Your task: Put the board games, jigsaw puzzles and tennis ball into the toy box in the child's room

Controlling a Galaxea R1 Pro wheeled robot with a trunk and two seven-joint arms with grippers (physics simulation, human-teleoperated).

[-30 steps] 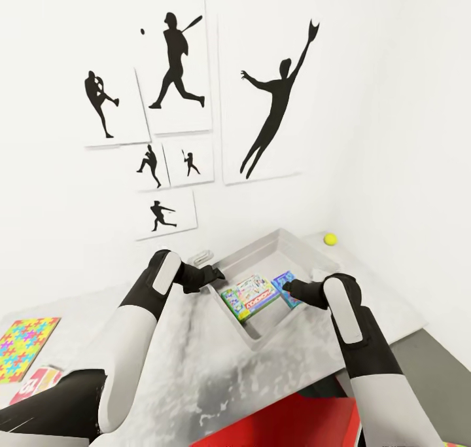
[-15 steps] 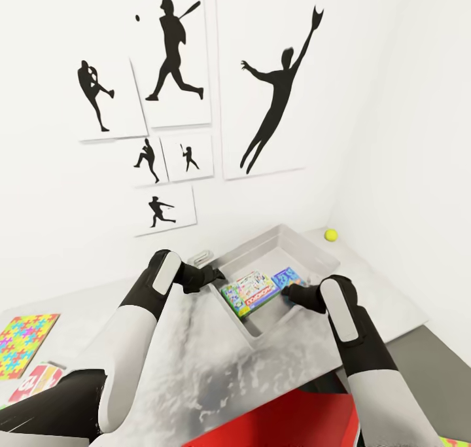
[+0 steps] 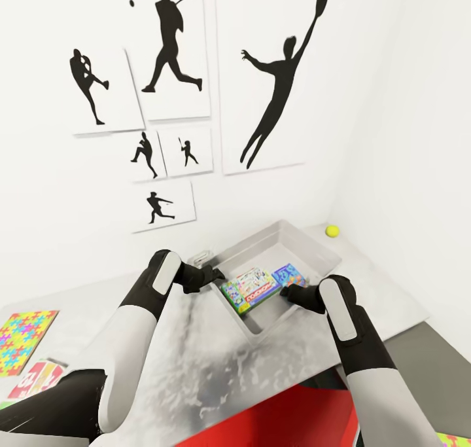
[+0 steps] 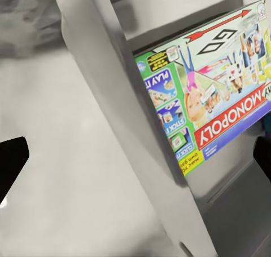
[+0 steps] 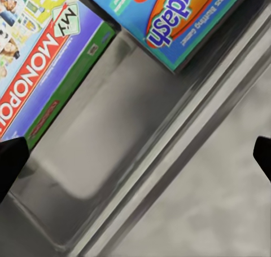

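Two board games lie flat inside the toy box (image 3: 307, 247) on the surface (image 3: 196, 349): Monopoly (image 3: 250, 289) beside a blue game (image 3: 290, 275). Both hands are open, the left hand (image 3: 216, 275) at the box's left end, the right hand (image 3: 285, 292) at its front wall. A tennis ball (image 3: 333, 230) sits behind the box. A puzzle (image 3: 25, 330) lies far left.

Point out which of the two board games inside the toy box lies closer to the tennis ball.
The blue board game. It lies at the pale grey toy box's end toward the yellow tennis ball; the green-edged Monopoly game lies beside it, farther from the ball.
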